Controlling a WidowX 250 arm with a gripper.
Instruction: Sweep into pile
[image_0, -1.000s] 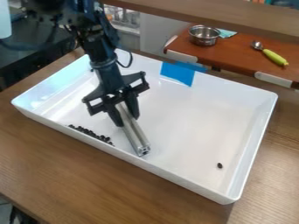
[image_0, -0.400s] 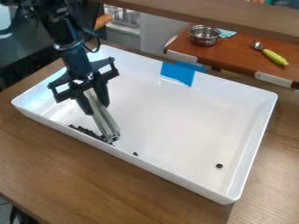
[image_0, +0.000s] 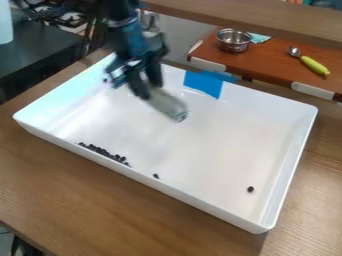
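Note:
The gripper (image_0: 152, 91) hangs over the upper left part of the white tray (image_0: 220, 150), shut on a pale metal bar (image_0: 169, 106) that slants down to the right and is blurred. Along the tray's near left wall lies a row of small dark pieces (image_0: 102, 151). One dark piece (image_0: 155, 176) sits apart from that row, close to the near wall. Another single piece (image_0: 250, 189) rests toward the tray's right corner.
Blue tape (image_0: 204, 84) covers part of the tray's far wall. Behind, a red-brown counter (image_0: 267, 65) holds a metal pot (image_0: 234, 40) and a green-handled spoon (image_0: 310, 63). A wooden ledge (image_0: 254, 17) crosses the top.
The gripper first moved left with the bar to the row of pieces, then up and right, away from it. One piece near the front wall has come into sight.

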